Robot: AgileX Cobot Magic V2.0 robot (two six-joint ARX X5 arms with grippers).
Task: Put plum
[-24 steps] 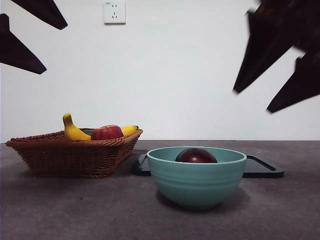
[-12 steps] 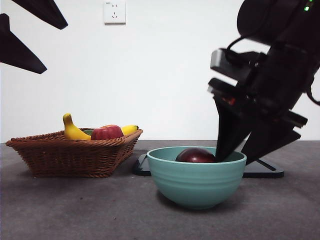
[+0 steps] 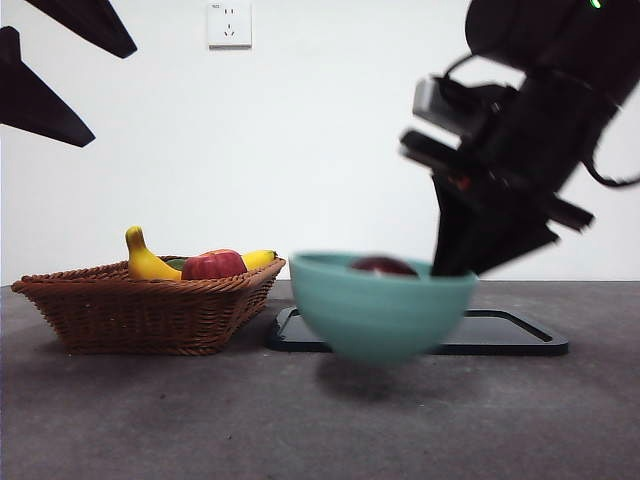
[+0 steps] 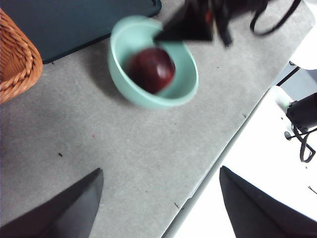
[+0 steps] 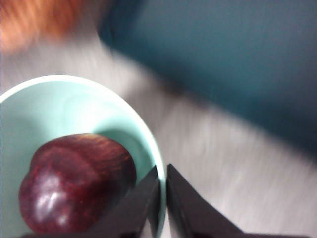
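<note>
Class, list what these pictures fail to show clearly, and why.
- Plum: front view, mostly behind the bowl wall.
- Bowl outline: front view, motion blur.
- Right tool tips: front view, behind the bowl rim.
- Basket: left wrist view, cut off by the edge.

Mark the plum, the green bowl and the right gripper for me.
plum (image 5: pixel 74 183): right wrist view, middle of its glossy skin.
green bowl (image 3: pixel 375 315): front view, outer wall.
right gripper (image 5: pixel 163 196): right wrist view, between its tips at the bowl's rim.

Grey table (image 3: pixel 150 410) bearing 2 resting items: a wicker basket (image 3: pixel 140 310) at one side and, just beside it, a flat dark tray (image 3: pixel 510 335). A teal bowl (image 3: pixel 380 305) is above the surface, not resting on it.
</note>
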